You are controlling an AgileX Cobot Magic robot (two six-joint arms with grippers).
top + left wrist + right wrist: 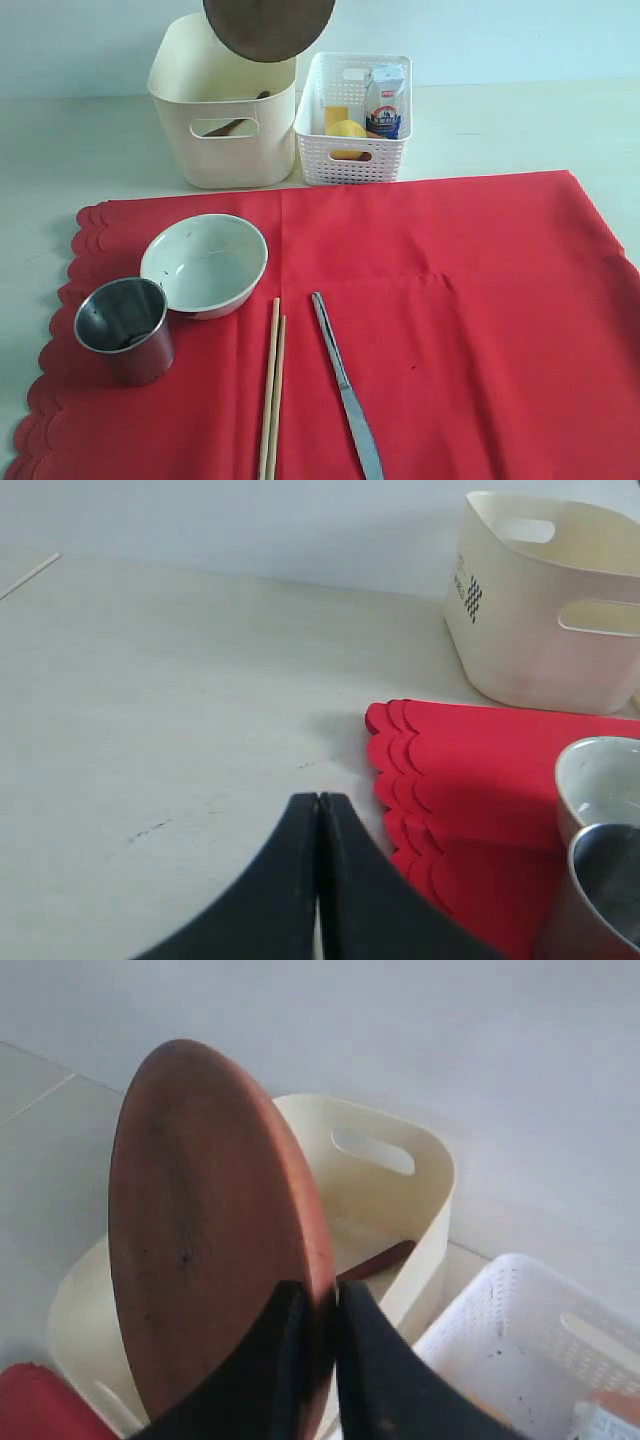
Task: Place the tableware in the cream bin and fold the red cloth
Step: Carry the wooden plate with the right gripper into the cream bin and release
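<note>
The flat brown plate (210, 1230) hangs tilted above the cream bin (225, 150), its rim pinched by the right fingers (375, 1380); a dark spoon (375, 1260) lies inside the bin. On the red cloth (480, 300) rest 1 bowl (205, 262), 1 cup (125, 325), 2 chopsticks (271, 390) and 1 knife (345, 390). The left fingers (290, 880), pressed together, hover over the bench (150, 680).

Surface: pale off-white table (60, 150), matte, with a few faint dark scuffs visible in the left wrist view. Directly on it — three items. Red cloth (480, 330) spread flat over the near part, scalloped edge to the left, faint creases; it runs out of frame at the near and right sides. Cream bin (230, 150) upright at the cloth's far edge. White perforated basket (350, 160) just beside the bin on its right — also at the cloth's far edge.
</note>
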